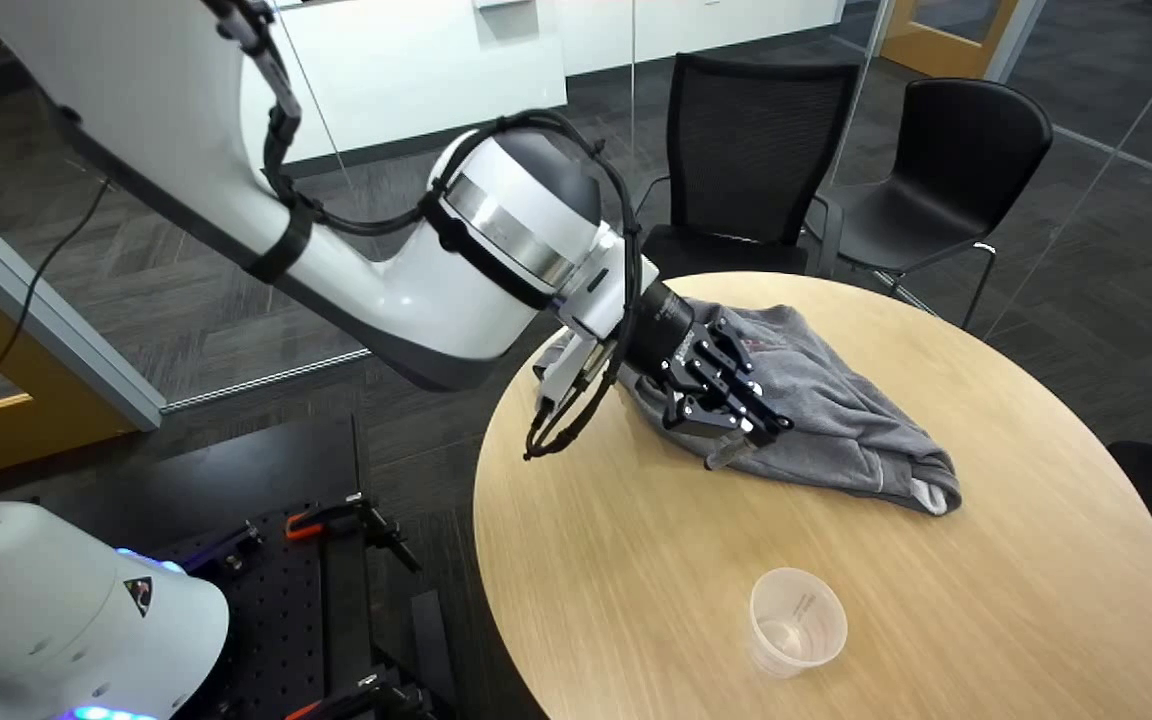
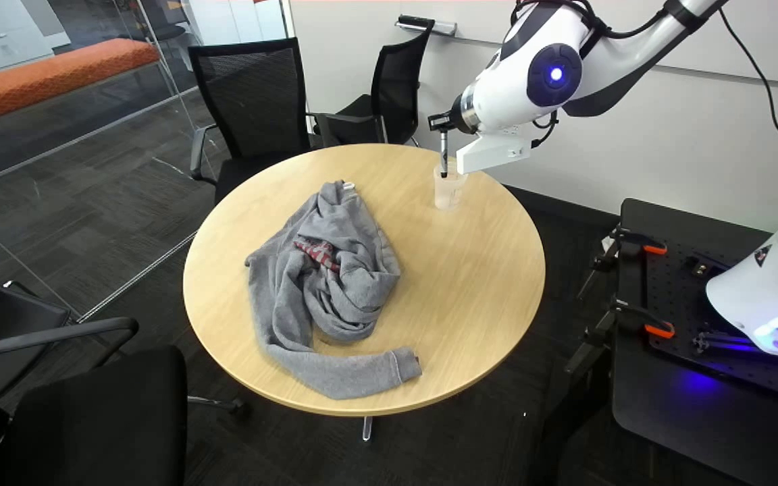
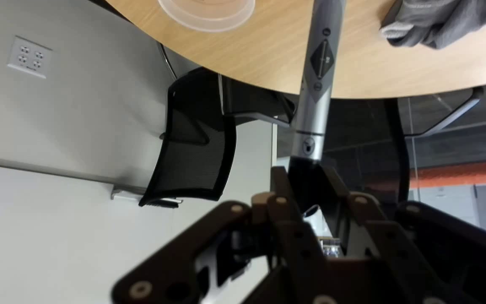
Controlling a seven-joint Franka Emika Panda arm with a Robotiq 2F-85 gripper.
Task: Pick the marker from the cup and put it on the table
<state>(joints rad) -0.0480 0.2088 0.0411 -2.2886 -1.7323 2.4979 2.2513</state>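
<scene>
In an exterior view I see the marker (image 2: 444, 150) hanging at six o'clock from the hand (image 2: 441, 124), which pinches it by one end, clear of the cup (image 1: 798, 625). Pointing downward, I reckon, it'd meet the tabletop (image 1: 626, 560) end-first unless the hand tilts it.

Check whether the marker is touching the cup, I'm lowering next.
Apart. In an exterior view, a stretch of table shows between the marker and the cup.
</scene>
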